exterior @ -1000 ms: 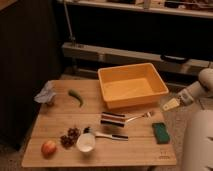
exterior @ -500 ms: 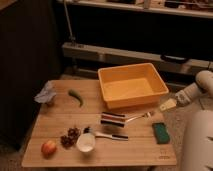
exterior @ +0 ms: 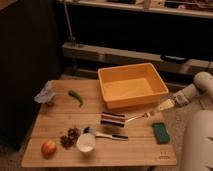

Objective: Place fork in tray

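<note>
The silver fork point(exterior: 138, 117) lies on the wooden table point(exterior: 125, 150), in front of the tray, with its right end near the table's right edge. The orange-yellow tray point(exterior: 135, 101) stands at the back right of the table and looks empty. My gripper point(exterior: 163, 106) reaches in from the right, just above and to the right of the fork's right end and beside the tray's front right corner. It holds nothing that I can see.
A green sponge point(exterior: 161, 132) lies right of the fork. A striped box point(exterior: 113, 119) touches the fork's left end. A white bowl point(exterior: 86, 142), dark-handled utensil point(exterior: 107, 134), dark fruit cluster point(exterior: 70, 137), apple point(exterior: 48, 148), green pepper point(exterior: 76, 97) and grey crumpled object point(exterior: 46, 94) lie to the left.
My gripper has moved a little left and down, closer to the fork's right end. The objects on the table have not moved.
</note>
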Robot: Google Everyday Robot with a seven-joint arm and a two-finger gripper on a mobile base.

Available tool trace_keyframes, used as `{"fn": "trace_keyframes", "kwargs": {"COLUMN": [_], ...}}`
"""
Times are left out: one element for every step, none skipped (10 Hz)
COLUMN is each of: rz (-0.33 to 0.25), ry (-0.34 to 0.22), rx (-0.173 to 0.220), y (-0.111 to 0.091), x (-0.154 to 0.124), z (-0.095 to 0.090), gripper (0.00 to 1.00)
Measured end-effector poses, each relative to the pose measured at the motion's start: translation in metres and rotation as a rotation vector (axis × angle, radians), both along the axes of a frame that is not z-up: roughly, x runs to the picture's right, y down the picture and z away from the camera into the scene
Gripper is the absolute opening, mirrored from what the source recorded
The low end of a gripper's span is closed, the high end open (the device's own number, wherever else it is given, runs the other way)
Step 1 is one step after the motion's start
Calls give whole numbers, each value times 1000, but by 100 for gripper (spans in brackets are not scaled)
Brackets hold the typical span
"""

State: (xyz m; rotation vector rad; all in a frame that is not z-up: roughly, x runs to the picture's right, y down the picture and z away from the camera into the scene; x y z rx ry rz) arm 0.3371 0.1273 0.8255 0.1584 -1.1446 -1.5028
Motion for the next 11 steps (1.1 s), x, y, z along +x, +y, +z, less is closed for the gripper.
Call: {"fn": "trace_keyframes", "kwargs": {"rz": [3, 7, 10, 14, 16, 17, 17, 17, 22, 33, 40], "ry": [-3, -7, -12, -17, -21, -25, -30, -35, -40, -47, -47], "rx": [-2, -3, -6, -7, -8, -9, -8, -4, 0, 4, 3], "y": [0, 0, 1, 2, 2, 4, 4, 4, 2, 0, -1], "x": [-1, -2, -3, -6, -8, -10, -12, -14, -14, -12, -11], "z": [2, 3, 5, 6, 7, 8, 9, 9, 10, 12, 14], "gripper": [74, 74, 74, 74, 74, 74, 74, 74, 74, 74, 74]}}
